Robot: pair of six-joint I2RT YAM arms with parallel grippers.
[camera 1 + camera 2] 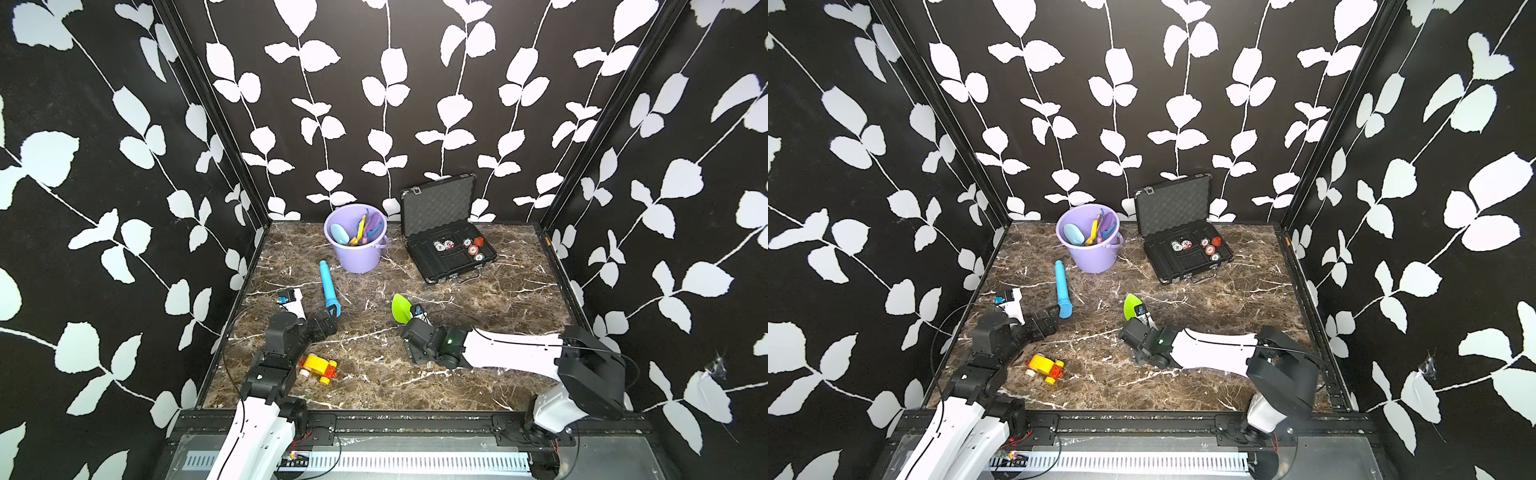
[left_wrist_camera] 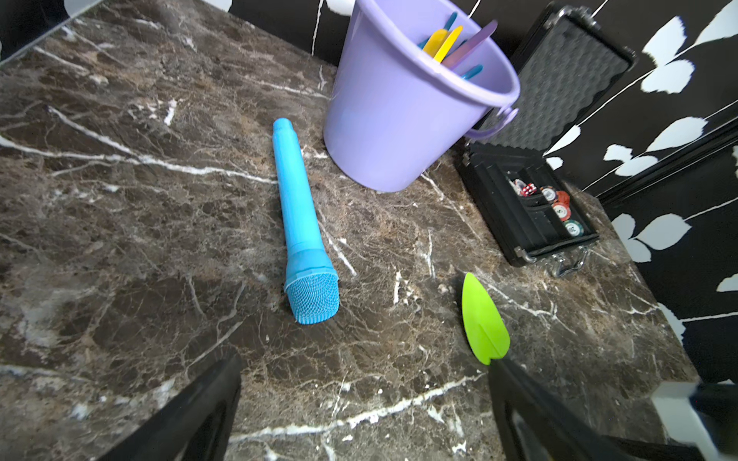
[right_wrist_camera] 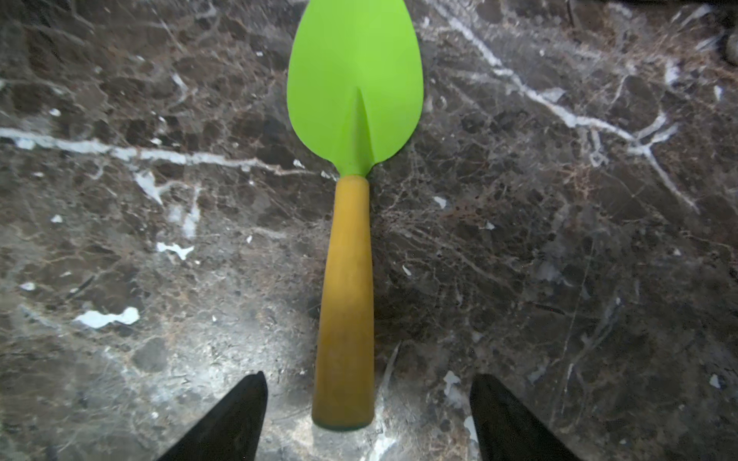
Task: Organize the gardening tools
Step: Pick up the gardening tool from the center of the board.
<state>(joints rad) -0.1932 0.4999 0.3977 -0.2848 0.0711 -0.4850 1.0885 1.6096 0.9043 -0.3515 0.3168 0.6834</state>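
Observation:
A green trowel (image 1: 400, 306) (image 1: 1132, 306) (image 3: 354, 88) with a wooden handle lies flat on the marble table, a little right of centre. My right gripper (image 3: 367, 379) (image 1: 412, 323) is open, low over the handle's end. One finger stands on each side of the handle, and neither touches it. Several other gardening tools (image 1: 360, 231) (image 1: 1096, 231) (image 2: 451, 40) stand in the purple bucket (image 1: 359, 257) (image 1: 1094, 259) (image 2: 383, 119) at the back. My left gripper (image 2: 365, 361) (image 1: 331, 312) is open and empty, just short of the blue cylinder's head.
A light-blue torch-like cylinder (image 1: 326, 284) (image 2: 299, 215) lies left of the bucket. A yellow-and-red toy car (image 1: 319, 365) sits near the front left by the left arm. An open black case (image 1: 449, 237) (image 2: 535, 199) with chips stands at the back right. Patterned walls close three sides.

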